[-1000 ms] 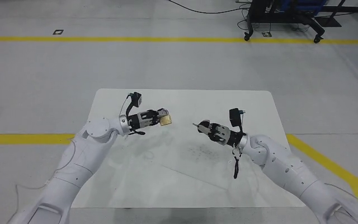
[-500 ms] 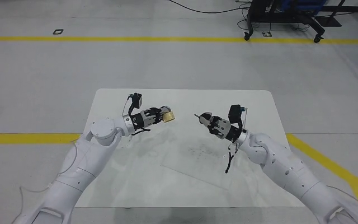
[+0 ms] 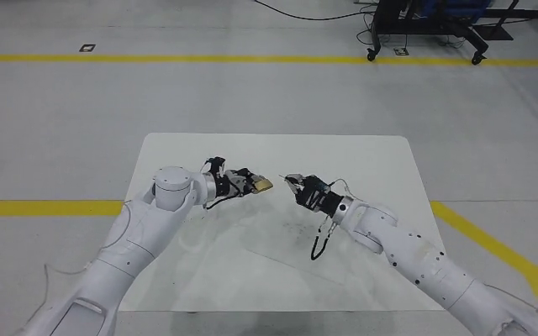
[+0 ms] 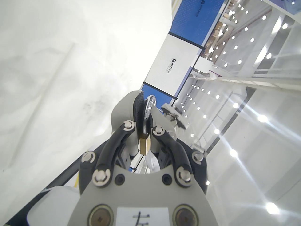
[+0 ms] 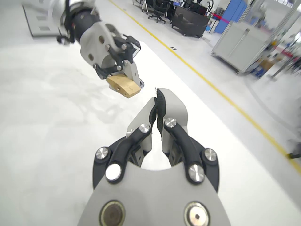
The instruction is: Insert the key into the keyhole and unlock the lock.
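Above the middle of the white bench (image 3: 361, 269) the left claw (image 3: 250, 181) grips a brass lock (image 5: 124, 86) by its shackle, long axis level, body pointing at the right claw (image 5: 158, 99), which is pinched tight on the key (image 3: 290, 178) just beside it, grey yellow-lined floor (image 3: 252, 101) around.

Top looks down; right wrist camera faces left end effector (image 5: 127, 79).

A narrow open gap separates the right hand (image 3: 292, 181) from the padlock (image 3: 261, 182), both above the table (image 3: 378, 160).
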`<act>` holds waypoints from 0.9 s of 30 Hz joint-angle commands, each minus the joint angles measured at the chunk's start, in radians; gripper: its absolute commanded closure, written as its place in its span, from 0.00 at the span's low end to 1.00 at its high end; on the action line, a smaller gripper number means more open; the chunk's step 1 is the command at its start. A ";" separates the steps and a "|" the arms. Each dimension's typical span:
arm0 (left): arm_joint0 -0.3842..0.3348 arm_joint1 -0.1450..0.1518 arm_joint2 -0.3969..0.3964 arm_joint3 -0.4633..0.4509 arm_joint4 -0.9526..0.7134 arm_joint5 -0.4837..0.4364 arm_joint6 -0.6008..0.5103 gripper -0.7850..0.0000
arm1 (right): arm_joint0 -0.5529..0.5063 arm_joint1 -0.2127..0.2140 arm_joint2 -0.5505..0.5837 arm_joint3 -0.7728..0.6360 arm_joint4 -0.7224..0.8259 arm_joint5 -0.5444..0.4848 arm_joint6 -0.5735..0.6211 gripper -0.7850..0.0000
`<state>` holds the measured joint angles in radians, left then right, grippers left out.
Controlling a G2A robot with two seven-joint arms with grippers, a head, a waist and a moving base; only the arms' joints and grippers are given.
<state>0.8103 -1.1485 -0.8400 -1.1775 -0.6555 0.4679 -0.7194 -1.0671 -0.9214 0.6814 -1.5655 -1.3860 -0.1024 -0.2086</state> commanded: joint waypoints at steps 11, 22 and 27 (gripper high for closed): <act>-0.026 -0.037 0.021 0.050 -0.105 -0.070 -0.003 1.00 | -0.132 0.027 0.032 -0.232 -0.383 0.193 0.211 1.00; 0.023 -0.030 -0.014 -0.006 -0.029 -0.171 0.081 1.00 | -0.144 0.030 0.014 -0.284 -0.799 0.163 0.333 1.00; 0.028 -0.033 -0.005 -0.030 0.001 -0.143 0.068 1.00 | -0.162 0.024 0.001 -0.338 -0.959 0.058 0.453 1.00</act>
<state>0.8390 -1.1803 -0.8462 -1.2058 -0.6595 0.3216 -0.6525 -1.2275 -0.8952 0.6831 -1.8995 -2.3354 -0.0364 0.2317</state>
